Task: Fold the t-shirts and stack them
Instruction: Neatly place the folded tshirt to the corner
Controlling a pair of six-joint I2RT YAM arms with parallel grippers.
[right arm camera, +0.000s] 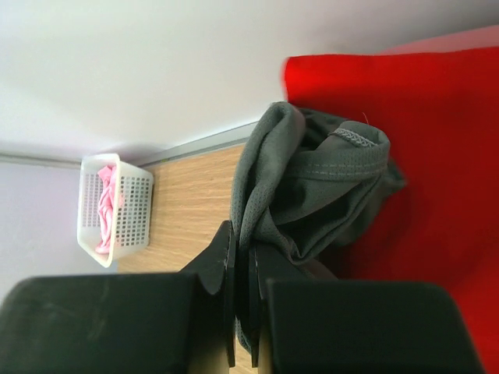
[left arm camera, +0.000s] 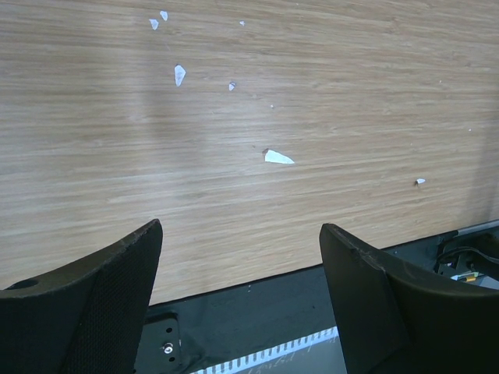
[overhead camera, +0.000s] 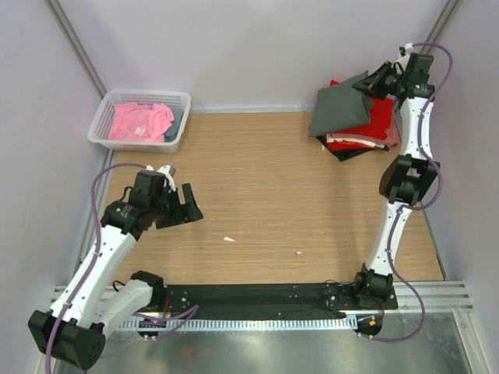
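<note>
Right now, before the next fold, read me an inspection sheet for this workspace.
Surface: wood-grain table, no damage seen.
Job's things: dark grey t-shirt lying over the red t-shirt on the far-right stack; pink t-shirt in the white basket, far left.
Clutter: small white scraps on the wood.
Grippers: left gripper open, holding nothing; right gripper shut on the dark grey t-shirt.
Cables: purple cable along each arm, no snag seen.
Surroundings: pale walls; black base strip at the near edge.
</note>
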